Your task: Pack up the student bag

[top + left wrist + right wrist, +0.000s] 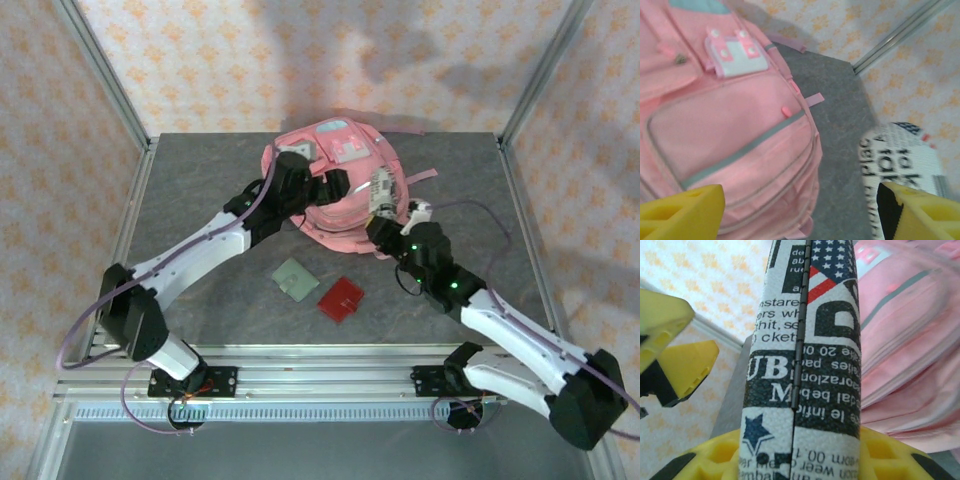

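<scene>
Student bag point(340, 212) far-centre on table point(200, 190), close to back edge; bare slab both sides. Left gripper point(800, 214) over it, jaws wide, empty. Right gripper point(800, 460) clamps newsprint zip pouch point(805, 365) at bag's right edge.

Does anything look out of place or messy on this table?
Nothing spilled or damaged. A green square and a red square lie loose and skewed on the table, outside the student bag; the right hand grips a newsprint pouch.
</scene>
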